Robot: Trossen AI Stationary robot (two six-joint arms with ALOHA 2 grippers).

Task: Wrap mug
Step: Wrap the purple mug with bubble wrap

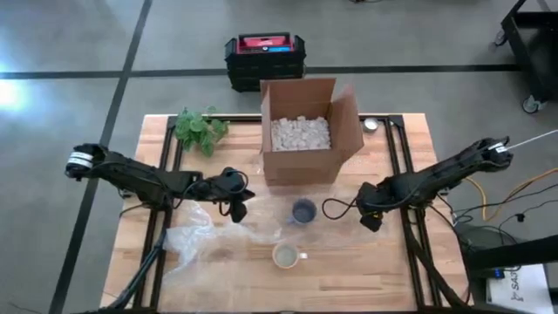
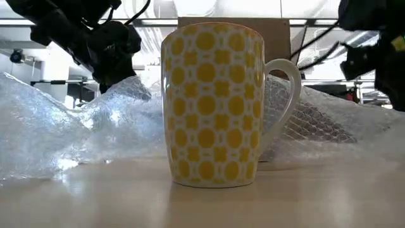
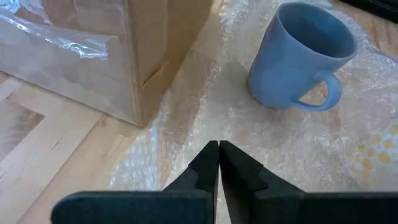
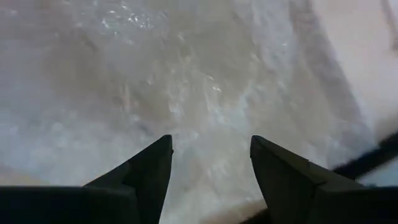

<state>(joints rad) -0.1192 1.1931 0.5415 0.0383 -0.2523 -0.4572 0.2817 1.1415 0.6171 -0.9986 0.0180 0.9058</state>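
Left gripper (image 3: 219, 163) pinched closed on the clear bubble wrap sheet (image 1: 196, 240) beside the blue ceramic mug (image 1: 302, 211), which stands on the wrap before the open cardboard box (image 1: 305, 131). Right gripper (image 4: 211, 162) spread open over wrap, holding nothing. Yellow-patterned white mug (image 1: 286, 255) stands apart, nearer the table's front edge.

The right gripper (image 4: 211, 158) hangs just above a sheet of bubble wrap (image 4: 186, 81), its two dark fingers (image 4: 146, 171) spread apart. The crinkled, glinting wrap fills nearly the whole view; a dark strip (image 4: 373, 158) crosses one corner.
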